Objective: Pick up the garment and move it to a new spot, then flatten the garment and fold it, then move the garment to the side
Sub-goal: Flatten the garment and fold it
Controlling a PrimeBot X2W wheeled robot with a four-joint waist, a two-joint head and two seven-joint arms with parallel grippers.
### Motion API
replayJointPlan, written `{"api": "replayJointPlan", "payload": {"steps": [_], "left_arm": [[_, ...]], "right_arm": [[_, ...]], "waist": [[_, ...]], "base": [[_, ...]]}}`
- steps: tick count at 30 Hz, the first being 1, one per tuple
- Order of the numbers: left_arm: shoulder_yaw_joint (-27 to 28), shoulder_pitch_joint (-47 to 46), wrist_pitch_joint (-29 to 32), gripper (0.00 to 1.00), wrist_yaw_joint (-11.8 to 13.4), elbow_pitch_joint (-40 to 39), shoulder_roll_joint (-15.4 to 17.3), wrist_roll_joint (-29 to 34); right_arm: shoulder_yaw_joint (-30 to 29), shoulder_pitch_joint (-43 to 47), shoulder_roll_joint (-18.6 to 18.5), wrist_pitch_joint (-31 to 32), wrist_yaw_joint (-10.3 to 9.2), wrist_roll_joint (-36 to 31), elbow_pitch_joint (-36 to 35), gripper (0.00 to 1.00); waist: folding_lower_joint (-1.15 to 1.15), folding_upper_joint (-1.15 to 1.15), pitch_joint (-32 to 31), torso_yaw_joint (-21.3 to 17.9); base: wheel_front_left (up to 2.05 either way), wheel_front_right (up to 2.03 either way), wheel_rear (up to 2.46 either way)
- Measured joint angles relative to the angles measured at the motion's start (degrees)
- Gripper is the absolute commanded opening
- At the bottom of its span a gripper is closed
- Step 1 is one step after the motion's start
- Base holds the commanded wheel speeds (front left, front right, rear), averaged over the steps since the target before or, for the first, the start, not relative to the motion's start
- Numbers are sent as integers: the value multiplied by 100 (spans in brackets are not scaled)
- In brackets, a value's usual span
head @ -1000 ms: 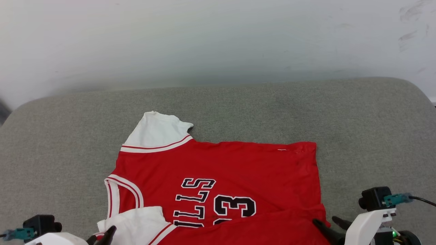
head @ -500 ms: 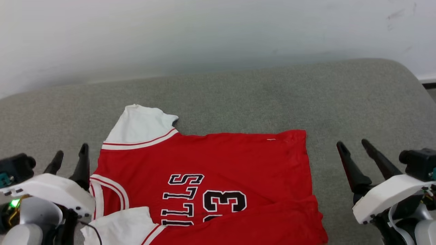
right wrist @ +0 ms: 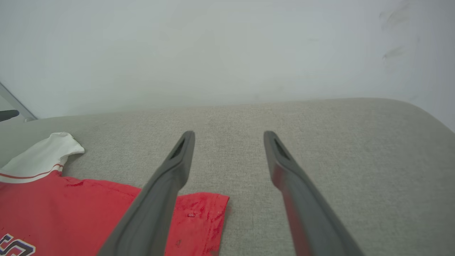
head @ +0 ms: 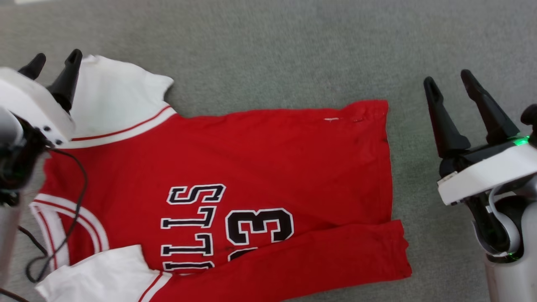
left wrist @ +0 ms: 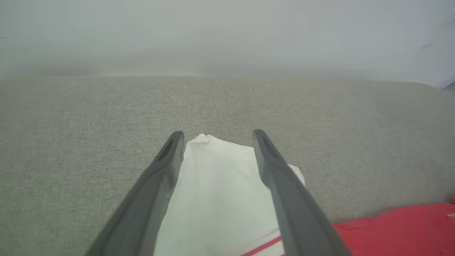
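plain room, grey upholstered seat (head: 293,50), white wall (right wrist: 213,53)

**Soft, even light; haze at the wrists**

We see bright, diffuse light in all three views, and no hard shadow falls on the grey cushion (head: 268,50). In the head view the garment (head: 251,159) is sharp. Its red is heavily saturated and its white sleeve is close to blown out, so the folds there barely read. A small green lamp (head: 520,141) glows at the base of the right gripper (head: 447,77). In the left wrist view the pale wall (left wrist: 227,32) looks milky and low in contrast, and the left gripper (left wrist: 217,132) softens toward the bottom edge. In the right wrist view we find the cushion's far edge bowed by the wide lens, and a faint red cast lies on one finger (right wrist: 284,177).
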Motion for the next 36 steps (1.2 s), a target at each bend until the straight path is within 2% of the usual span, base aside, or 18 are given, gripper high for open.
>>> {"api": "replayJointPlan", "payload": {"steps": [2, 3, 6, 10, 14, 15, 16, 17, 18, 22, 27, 36], "left_arm": [[-134, -317, 516, 100, -179, 266, 183, -112], [-283, -676, 1281, 100, -312, 608, 480, -216], [-387, -956, 1934, 100, -337, 859, 742, -270], [-505, -1138, 2565, 100, -302, 1163, 1037, -253], [-560, -1251, 3062, 100, -254, 1383, 1127, -360], [-573, -1301, 3175, 95, -247, 1427, 1135, -407], [-573, -1320, 3266, 95, -207, 1480, 1127, -465], [-571, -1334, 3343, 38, -181, 1515, 1126, -512], [-566, -1354, 3390, 0, -148, 1558, 1116, -544], [-528, -1343, 3270, 0, -98, 1726, 964, -612], [-606, -1285, 2673, 0, -207, 1862, 757, -435], [-572, -1282, 1473, 0, -458, 1707, 297, -285]], "right_arm": [[67, -87, 16, -13, 0, 21, 84, 100], [183, -171, 58, -86, 0, 88, 200, 100], [242, -178, 93, -157, 0, 172, 330, 100], [290, -179, 137, -266, 0, 283, 446, 100], [308, -177, 148, -330, 0, 428, 560, 100], [314, -177, 151, -343, 0, 475, 584, 100], [321, -177, 151, -354, 0, 478, 612, 100], [333, -177, 154, -353, 0, 521, 644, 100], [339, -177, 158, -355, 0, 570, 670, 100], [346, -178, 143, -367, 0, 665, 791, 100], [271, -176, 5, -100, 0, 938, 988, 100], [403, -528, -427, 1351, 0, 1369, 1853, 100]], "waist": [[0, 0, 211, -73], [0, 0, 391, -249], [0, 0, 491, -438], [0, 0, 596, -653], [-1, 0, 676, -816], [-1, 0, 692, -846], [-1, 0, 705, -870], [-1, 0, 716, -891], [-2, 0, 723, -911], [-2, 0, 669, -942], [-1, 0, 480, -849], [-1, 0, 69, -310]], "base": [[0, 0, 0], [0, 0, 0], [0, 0, 0], [0, 0, 0], [0, 0, 0], [0, 0, 0], [0, 0, 0], [0, 0, 0], [0, 0, 0], [0, 0, 0], [0, 0, 0], [0, 0, 0]]}}
